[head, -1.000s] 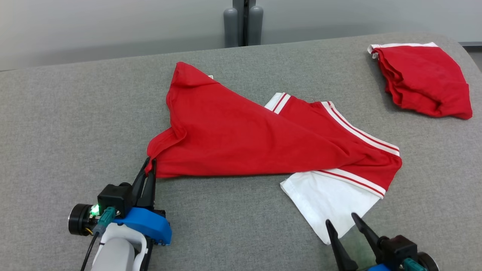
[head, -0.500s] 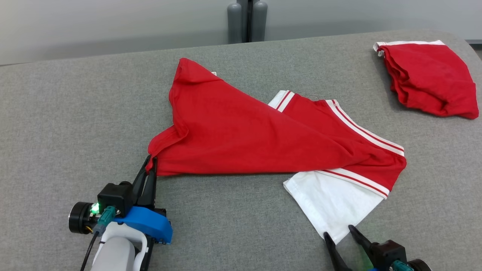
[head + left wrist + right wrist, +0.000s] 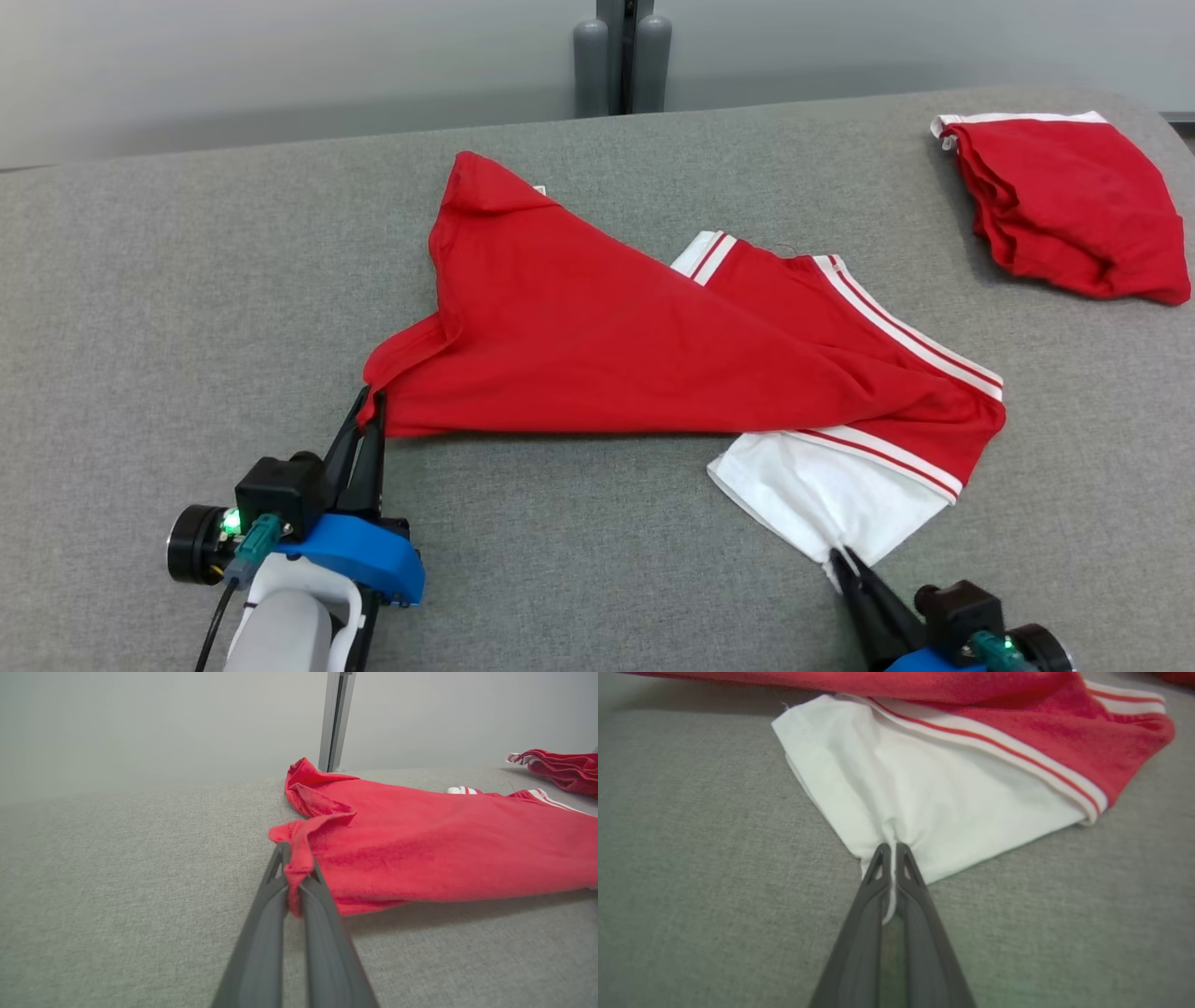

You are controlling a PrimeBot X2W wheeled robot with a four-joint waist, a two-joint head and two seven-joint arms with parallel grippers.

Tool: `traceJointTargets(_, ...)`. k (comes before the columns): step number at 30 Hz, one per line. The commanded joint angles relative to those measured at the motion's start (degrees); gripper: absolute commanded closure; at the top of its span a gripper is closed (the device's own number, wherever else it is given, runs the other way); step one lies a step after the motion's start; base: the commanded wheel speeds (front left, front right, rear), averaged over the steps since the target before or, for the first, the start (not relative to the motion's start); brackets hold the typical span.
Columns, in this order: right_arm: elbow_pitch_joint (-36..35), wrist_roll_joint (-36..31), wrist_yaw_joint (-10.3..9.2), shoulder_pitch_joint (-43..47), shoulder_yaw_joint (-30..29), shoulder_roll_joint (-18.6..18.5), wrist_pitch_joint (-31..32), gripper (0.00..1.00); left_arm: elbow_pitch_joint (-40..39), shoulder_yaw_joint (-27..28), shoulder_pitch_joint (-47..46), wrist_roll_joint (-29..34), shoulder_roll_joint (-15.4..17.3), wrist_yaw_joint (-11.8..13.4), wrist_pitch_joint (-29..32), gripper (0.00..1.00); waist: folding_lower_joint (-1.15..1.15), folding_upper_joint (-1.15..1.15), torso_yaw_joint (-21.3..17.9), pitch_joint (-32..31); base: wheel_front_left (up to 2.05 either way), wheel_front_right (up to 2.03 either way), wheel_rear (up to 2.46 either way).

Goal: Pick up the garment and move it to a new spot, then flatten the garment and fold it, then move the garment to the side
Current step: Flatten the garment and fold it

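Our grey bench (image 3: pixel 140 280) carries everything. The garment (image 3: pixel 607 345), a red shirt with white trim, sprawls across its middle, on our side of the grey post (image 3: pixel 623 56) behind the far edge. It lies twisted and doubled over itself, not flat. A second red bundle (image 3: pixel 1074 205) sits right of that post, well apart from the shirt. Nearer us and left of the post, our left pincer (image 3: pixel 371 411) is clenched on a red corner. Right of the post, our right pincer (image 3: pixel 845 560) is clenched on the white corner (image 3: pixel 822 495). We judge that both corners are gripped for spreading, and that flattening, folding and setting aside remain.
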Motion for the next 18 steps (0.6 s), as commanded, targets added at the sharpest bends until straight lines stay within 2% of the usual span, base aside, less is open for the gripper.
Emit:
traceJointTargets(1, -0.2, 0.3, -0.13, -0.1, -1.3, -0.4, -0.5, 1.0, -0.4, 0.5, 1.0, -0.3, 0.1, 0.3, 0.0, 1.0, 0.0, 0.0, -0.2, -0.4, 0.0, 0.0, 0.0)
traceJointTargets(12, -10.2, 3.3, -0.07, -2.8, -6.7, -1.1, -2.7, 1.0, -6.0, 1.7, 2.8, -1.6, -0.3, 0.3, 0.0, 1.0, 0.0, 0.0, 0.1, -1.5, 0.0, 0.0, 0.0)
traceJointTargets(18, -13.7, 3.9, -0.07, -12.0, -6.6, -3.6, -2.2, 1.0, -8.5, 2.0, -3.8, -3.3, 1.6, 0.0, 0.4, 1.0, 0.0, 0.0, 0.4, 0.5, 0.0, 0.0, 0.0)
